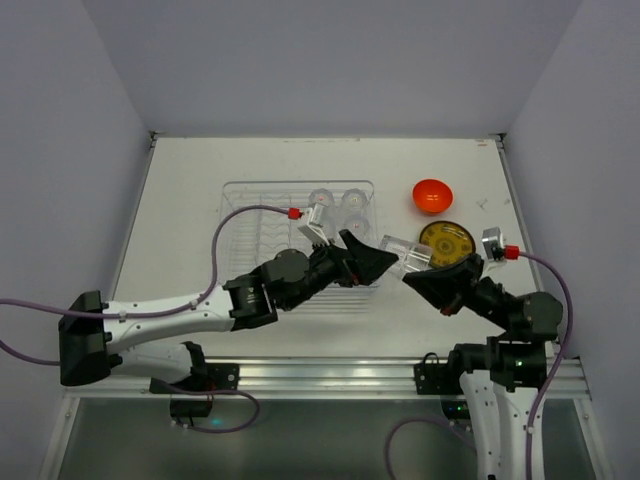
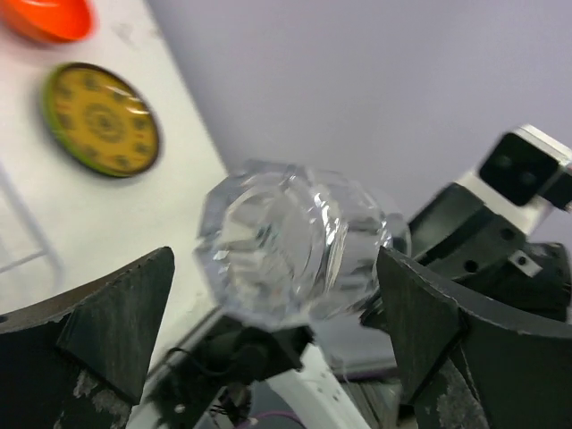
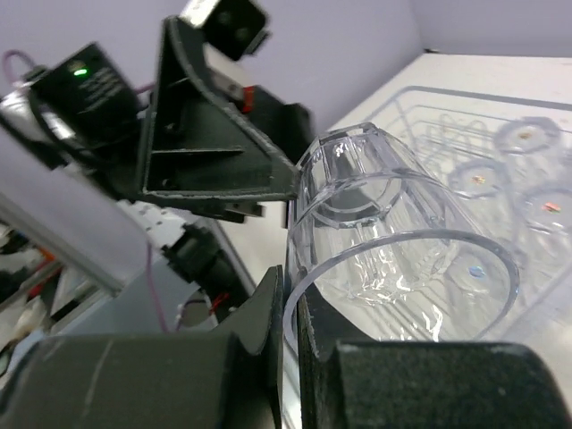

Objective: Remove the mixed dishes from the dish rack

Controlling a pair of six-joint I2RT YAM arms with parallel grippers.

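A clear glass cup (image 1: 405, 255) is held in the air between my two arms, to the right of the dish rack (image 1: 240, 190). My right gripper (image 3: 290, 313) is shut on the cup's rim (image 3: 393, 232), one finger inside and one outside. My left gripper (image 2: 277, 326) is open, its fingers (image 2: 116, 322) standing either side of the cup's base (image 2: 286, 241) with gaps on both sides. Several more glass cups (image 1: 338, 200) stand in the rack's far right part; they also show in the right wrist view (image 3: 500, 170). The black and lime-green plates are out of view.
The small orange bowl (image 1: 432, 195) and the olive plate with yellow pattern (image 1: 446, 242) lie on the table right of the rack, and both show in the left wrist view, bowl (image 2: 49, 16) and plate (image 2: 101, 118). Walls close in the table on three sides.
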